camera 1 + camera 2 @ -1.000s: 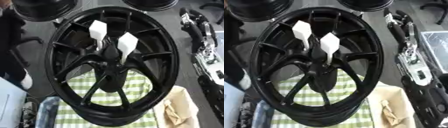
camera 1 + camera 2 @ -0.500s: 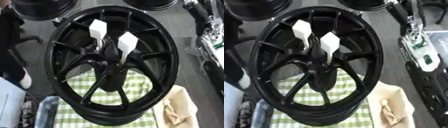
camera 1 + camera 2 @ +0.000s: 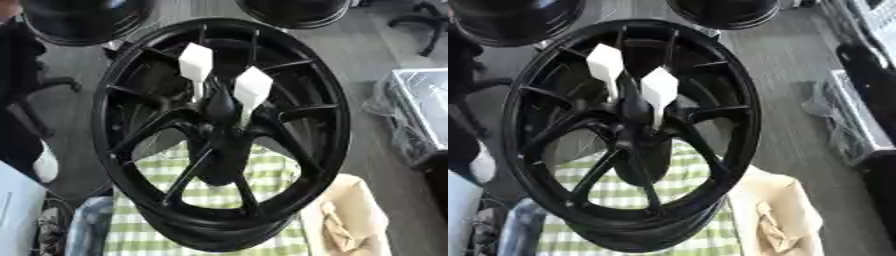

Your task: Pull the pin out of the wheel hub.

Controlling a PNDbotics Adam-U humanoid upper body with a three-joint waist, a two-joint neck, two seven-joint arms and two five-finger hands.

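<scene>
**Left eye view: two white pins in the hub, no hand in sight**

Left eye view shows a black spoked wheel (image 3: 219,135) standing tilted over a green-and-white checked cloth (image 3: 262,172). At its centre, the wheel hub (image 3: 219,112) carries two white pins: a left pin (image 3: 195,65) and a right pin (image 3: 252,90), each with a cube-shaped white head on a thinner stem that runs down into the hub. The two heads stand close together, just apart, above the hub.

Only part of the right robot hand shows, at the top right of the right eye view, so nothing can be said of how the fingers stand.

The pins look like light, stiff plastic or printed parts, with matte faces that should not slip. The cube head is the natural place to pinch, across two opposite faces, pulling along the stem so that it does not bind or snap. The wheel looks heavy and should stay put.

Compared with a second ago, the robot arm that showed along the right edge has risen, and the view there has changed: a clear-wrapped box (image 3: 420,110) on the grey floor now lies there. The wheel and both pins sit as they did.
</scene>
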